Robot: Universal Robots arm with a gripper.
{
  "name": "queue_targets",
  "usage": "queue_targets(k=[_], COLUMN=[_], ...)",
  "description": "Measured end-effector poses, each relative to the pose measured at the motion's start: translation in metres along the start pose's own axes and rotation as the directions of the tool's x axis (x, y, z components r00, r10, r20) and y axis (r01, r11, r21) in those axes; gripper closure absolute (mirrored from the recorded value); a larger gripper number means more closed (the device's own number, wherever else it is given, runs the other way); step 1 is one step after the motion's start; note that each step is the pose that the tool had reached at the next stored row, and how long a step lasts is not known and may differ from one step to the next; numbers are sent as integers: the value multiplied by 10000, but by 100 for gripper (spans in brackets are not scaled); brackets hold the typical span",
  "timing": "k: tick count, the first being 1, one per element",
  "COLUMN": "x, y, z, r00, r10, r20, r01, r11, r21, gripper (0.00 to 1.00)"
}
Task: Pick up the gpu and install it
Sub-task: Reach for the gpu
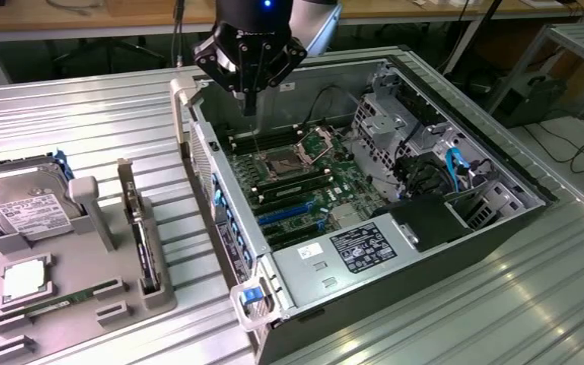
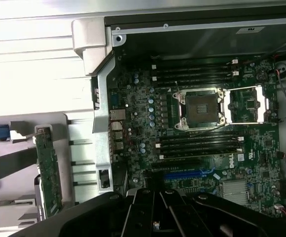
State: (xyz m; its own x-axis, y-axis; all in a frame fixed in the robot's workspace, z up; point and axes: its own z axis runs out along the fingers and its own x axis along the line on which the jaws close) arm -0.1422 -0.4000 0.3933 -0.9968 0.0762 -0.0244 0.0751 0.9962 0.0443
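Clearly, my gripper (image 1: 249,106) hung empty, fingers together, over the open computer case (image 1: 414,304). The gpu (image 1: 143,251) stood on edge in the grey holder (image 1: 74,247), well apart toward the exterior view's left, its long axis roughly along the case wall.

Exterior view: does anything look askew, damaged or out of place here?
Nothing spilled or damaged. One oddity: the CPU socket on the motherboard has its retention frame flipped open and looks empty. The gpu stands on edge in its grey holder; the shut claw hangs empty over the open case.
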Motion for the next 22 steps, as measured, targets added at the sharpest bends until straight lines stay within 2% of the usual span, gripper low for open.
queue_targets(k=[22], x=[193], y=[-32], z=[-1], r00=[10000], r10=[-1], r20=[1], r01=[1], r11=[10000], r21=[-2], gripper=[89])
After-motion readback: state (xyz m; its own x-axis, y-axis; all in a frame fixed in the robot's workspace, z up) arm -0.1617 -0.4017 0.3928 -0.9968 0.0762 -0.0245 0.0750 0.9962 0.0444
